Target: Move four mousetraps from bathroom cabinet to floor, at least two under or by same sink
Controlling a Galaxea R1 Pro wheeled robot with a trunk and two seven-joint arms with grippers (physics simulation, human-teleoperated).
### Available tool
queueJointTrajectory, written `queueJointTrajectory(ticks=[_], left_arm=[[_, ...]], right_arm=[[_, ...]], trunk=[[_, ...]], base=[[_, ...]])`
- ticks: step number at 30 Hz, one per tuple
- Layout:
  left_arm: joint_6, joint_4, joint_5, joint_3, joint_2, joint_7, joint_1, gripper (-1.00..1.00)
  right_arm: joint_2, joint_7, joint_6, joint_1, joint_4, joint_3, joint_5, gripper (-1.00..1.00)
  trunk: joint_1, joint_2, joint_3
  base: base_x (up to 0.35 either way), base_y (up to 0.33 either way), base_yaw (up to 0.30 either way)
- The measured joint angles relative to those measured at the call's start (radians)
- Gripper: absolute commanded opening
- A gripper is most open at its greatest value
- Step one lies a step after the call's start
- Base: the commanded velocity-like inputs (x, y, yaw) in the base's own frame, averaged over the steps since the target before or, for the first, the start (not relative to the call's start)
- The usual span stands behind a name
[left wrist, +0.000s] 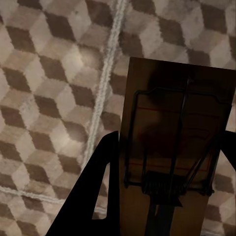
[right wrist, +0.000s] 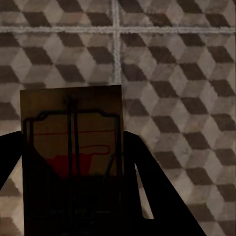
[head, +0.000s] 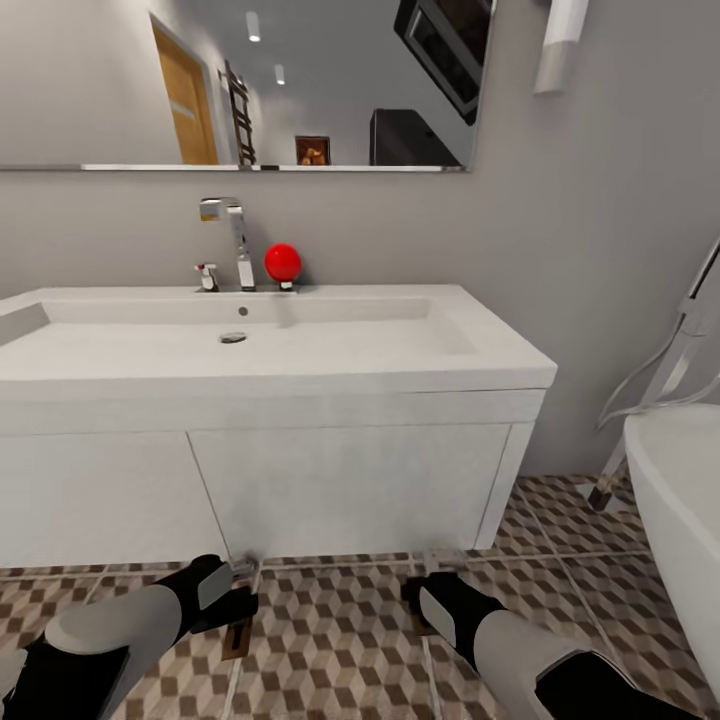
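Your white sink (head: 300, 345) basin in the frame's middle holds nothing but its drain; a red ball (head: 282, 262) sits by the tap (head: 236, 240). Low in the frame, over the cube-patterned floor (head: 340, 640), your left fingers (left wrist: 105, 191) clasp 1 tan mousetrap (left wrist: 177, 147) with dark wire bar. Your right fingers (right wrist: 147, 187) clasp another mousetrap (right wrist: 73, 142), its red mark showing.

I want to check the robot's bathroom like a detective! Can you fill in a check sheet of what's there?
Surface: cube-pattern floor, pale grout lines.
Job's things: one mousetrap between the left gripper's fingers; another mousetrap between the right gripper's fingers; white sink just ahead.
Clutter: red ball beside the tap.
Grippers: both low over the floor.
Cables: hose by the bathtub.
Surroundings: mirror, grey wall.
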Motion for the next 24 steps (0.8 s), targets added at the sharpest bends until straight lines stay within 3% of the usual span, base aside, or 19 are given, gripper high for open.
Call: queueJointTrajectory(ticks=[4,7,11,14,24], left_arm=[[0.000,0.004,0.000,0.000,0.000,0.002,-0.004,-1.00],[0.010,0.004,-0.002,-0.001,-0.004,0.010,-0.011,-1.00],[0.018,0.003,-0.004,-0.002,-0.034,0.016,-0.022,-1.00],[0.016,0.002,-0.015,-0.006,-0.042,0.016,-0.028,-1.00],[-0.013,0.038,-0.014,-0.003,-0.037,0.021,-0.057,-1.00]], right_arm=[[0.000,0.017,-0.019,0.000,-0.003,0.000,0.004,-1.00],[0.000,0.019,-0.088,0.000,-0.033,0.003,0.006,-1.00],[0.000,0.042,-0.191,0.011,-0.038,-0.006,-0.003,-1.00],[0.000,0.076,-0.205,0.003,-0.023,0.003,0.003,-1.00],[0.000,0.086,-0.207,0.000,-0.019,0.009,0.004,-1.00]], trunk=[[0.002,-0.001,-0.015],[0.003,-0.002,-0.027],[0.005,-0.003,-0.043],[0.006,-0.003,-0.054],[0.011,-0.005,-0.093]], base=[[0.000,0.000,0.000],[0.000,0.000,0.000],[0.000,0.000,0.000],[0.000,0.000,0.000],[0.000,0.000,0.000]])
